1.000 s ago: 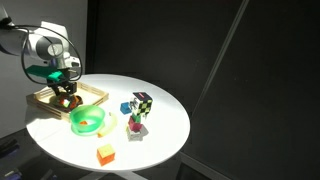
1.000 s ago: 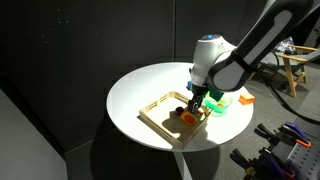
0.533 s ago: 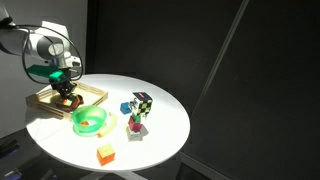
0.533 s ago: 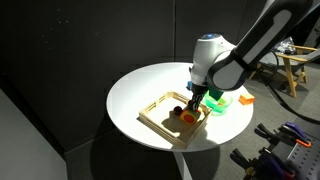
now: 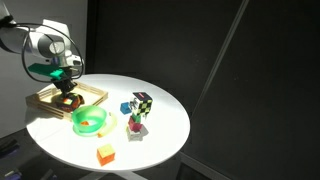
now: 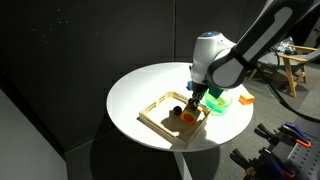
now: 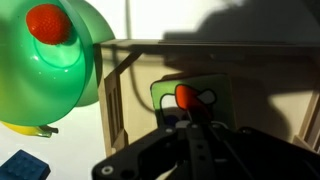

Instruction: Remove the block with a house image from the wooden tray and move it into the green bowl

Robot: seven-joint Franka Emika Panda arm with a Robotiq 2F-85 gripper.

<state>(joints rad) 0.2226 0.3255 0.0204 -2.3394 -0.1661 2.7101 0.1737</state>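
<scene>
The wooden tray lies at the edge of the round white table. My gripper reaches down into it. In the wrist view its dark fingers are shut near the block with a house image, whose top face shows green, white and red. In both exterior views the gripper hides only part of this block. The green bowl stands right beside the tray and holds a red-orange piece.
A small dark red piece also lies in the tray. On the table are an orange block, a chequered cube, a blue piece and a pink piece.
The gripper's jaws have shut near the block in the tray. The arm has barely shifted and the block and the green bowl have moved slightly.
</scene>
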